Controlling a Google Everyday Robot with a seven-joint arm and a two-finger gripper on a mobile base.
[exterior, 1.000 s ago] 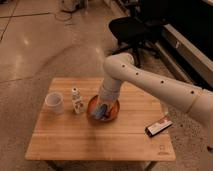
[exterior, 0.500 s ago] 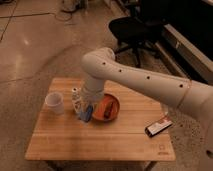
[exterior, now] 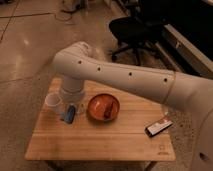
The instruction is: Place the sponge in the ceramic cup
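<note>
The blue sponge [exterior: 70, 114] hangs well above the wooden table [exterior: 100, 142], held at the tip of my gripper [exterior: 70, 108], which is shut on it. My white arm reaches in from the right and bends down over the table's back left. The pale ceramic cup [exterior: 52, 101] stands upright just left of the sponge, a small gap apart. The sponge is beside the cup, not in it.
An orange bowl [exterior: 104, 107] with a dark reddish item inside sits right of the gripper. A flat red-white-black box [exterior: 159, 126] lies near the right edge. A black office chair [exterior: 131, 30] stands behind the table.
My gripper has swung left from over the orange bowl, carrying the sponge, and now hangs beside the cup. The view has not moved.
</note>
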